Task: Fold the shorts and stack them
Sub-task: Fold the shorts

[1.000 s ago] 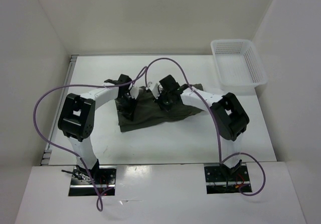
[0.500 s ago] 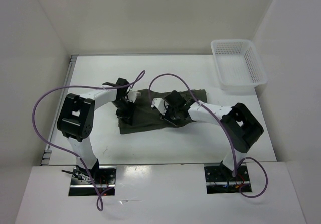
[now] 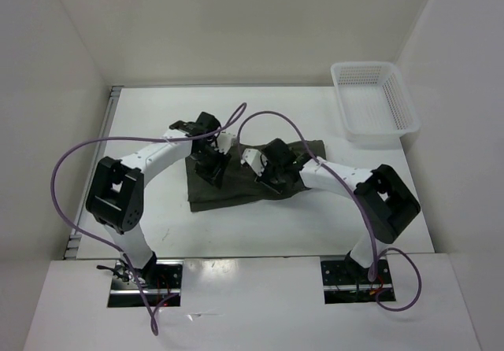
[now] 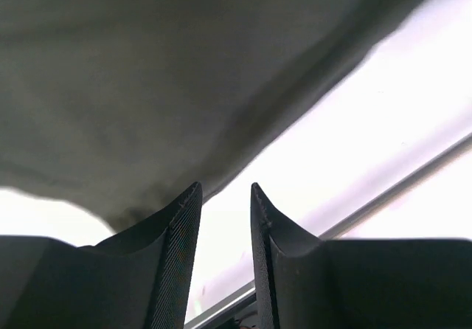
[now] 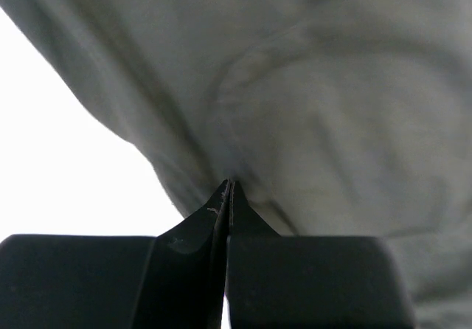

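The dark olive-green shorts [image 3: 233,189] lie wrinkled and partly folded in the middle of the white table [image 3: 315,225]. My left gripper [image 3: 211,167] is over their left part. In the left wrist view it [image 4: 225,196] is open with a narrow gap and nothing between the fingers, and the shorts' edge [image 4: 147,85] lies just beyond the tips. My right gripper [image 3: 264,176] is over the shorts' middle. In the right wrist view it [image 5: 228,187] is shut, pinching a fold of the shorts [image 5: 332,108].
A white mesh basket [image 3: 340,99] stands at the table's back right corner. Purple cables [image 3: 272,115] arch over the shorts from both arms. White walls close in the table at the back and both sides.
My left gripper has moved right and further onto the shorts. My right gripper has moved slightly toward the near right, and the shorts lie about as wide as before. The right elbow has swung right.
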`<state>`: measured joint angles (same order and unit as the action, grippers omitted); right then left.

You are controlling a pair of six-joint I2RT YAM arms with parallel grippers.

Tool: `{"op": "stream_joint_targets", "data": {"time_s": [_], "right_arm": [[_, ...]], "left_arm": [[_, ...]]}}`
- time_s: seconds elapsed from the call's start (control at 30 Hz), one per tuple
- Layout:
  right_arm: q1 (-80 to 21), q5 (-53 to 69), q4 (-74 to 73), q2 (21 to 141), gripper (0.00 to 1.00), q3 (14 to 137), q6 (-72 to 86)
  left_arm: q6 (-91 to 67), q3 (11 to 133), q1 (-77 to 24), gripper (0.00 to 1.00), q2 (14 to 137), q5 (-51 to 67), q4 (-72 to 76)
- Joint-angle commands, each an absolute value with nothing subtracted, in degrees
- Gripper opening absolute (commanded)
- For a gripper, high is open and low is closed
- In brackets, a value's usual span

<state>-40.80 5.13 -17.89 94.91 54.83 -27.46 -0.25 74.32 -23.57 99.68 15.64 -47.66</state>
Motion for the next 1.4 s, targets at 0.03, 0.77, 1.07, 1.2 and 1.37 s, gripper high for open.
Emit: {"op": "stream_joint_targets", "data": {"time_s": [0.03, 0.77, 1.07, 1.2, 1.37], "right_arm": [[-34.92, 8.42, -19.68, 89.74, 0.0, 60.64, -21.47], [-10.03, 7.2, -24.96, 92.37, 0.42, 65.31, -7.03], [-6.25, 11.25, -23.38, 98.34, 0.83, 61.61, -5.45], [-4.92, 13.27, -22.85, 101.15, 0.83, 61.0, -4.31], [-4.92, 14.67, -22.85, 103.97, 0.83, 58.63, -3.78]], "left_arm": [[0.0, 76.29, -25.49, 0.4, 105.01, 19.78, -45.8], [0.0, 61.79, -39.81, 0.4, 105.21, 3.0, -36.91], [0.0, 62.93, -39.81, 0.4, 102.31, 0.36, -41.04], [0.0, 62.93, -39.81, 0.4, 102.3, -0.18, -41.04], [0.0, 62.4, -39.81, 0.4, 102.83, -0.7, -41.04]]}}
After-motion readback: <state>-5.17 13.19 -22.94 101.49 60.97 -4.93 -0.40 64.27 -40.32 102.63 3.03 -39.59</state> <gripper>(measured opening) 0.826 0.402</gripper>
